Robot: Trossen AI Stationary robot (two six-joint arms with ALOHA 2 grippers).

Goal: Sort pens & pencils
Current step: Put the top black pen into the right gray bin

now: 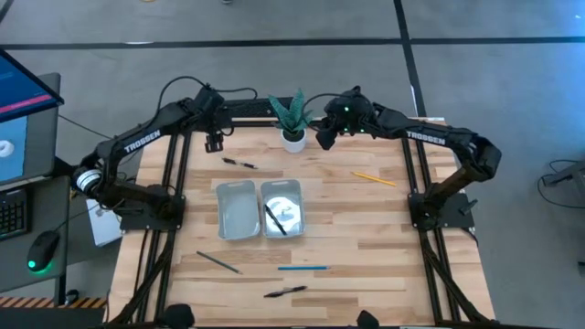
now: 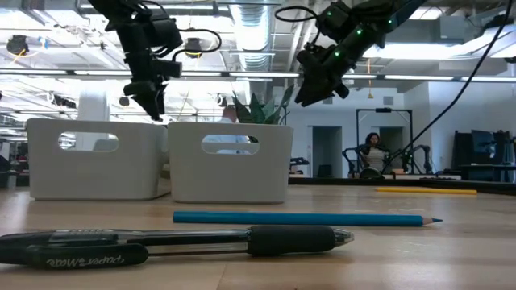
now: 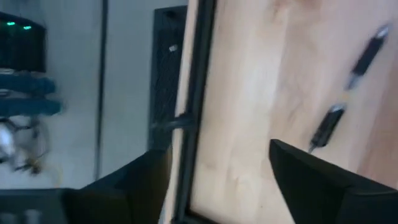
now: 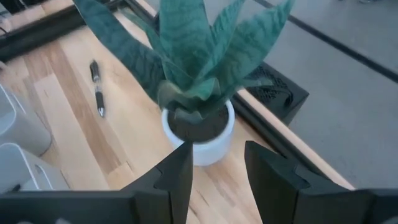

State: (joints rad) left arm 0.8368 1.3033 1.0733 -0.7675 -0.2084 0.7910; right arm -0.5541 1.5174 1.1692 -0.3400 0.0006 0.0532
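Note:
One black pen [image 1: 274, 219] lies slanted inside the right white tray [image 1: 294, 194]. A second pen [image 1: 239, 164] [image 3: 328, 126] [image 4: 96, 87] lies on the table's far left part, and a third [image 1: 285, 291] [image 2: 177, 242] near the near edge. The yellow pencil [image 1: 375, 178] [image 2: 425, 191] lies toward the right, the blue pencil [image 1: 303, 268] [image 2: 306, 217] near the front, and the dark grey pencil [image 1: 218, 262] front left. My left gripper [image 1: 214, 142] [image 3: 217, 158] hangs open in the air over the far-left part, beside the second pen. My right gripper [image 1: 325, 137] [image 4: 217, 152] hangs open beside the potted plant.
A potted plant [image 1: 292, 119] [image 4: 199, 118] in a white pot stands at the far edge between the two grippers. The left white tray [image 1: 236, 208] [image 2: 93, 157] stands beside the right one at mid-table. Bare wood lies to the right and near side.

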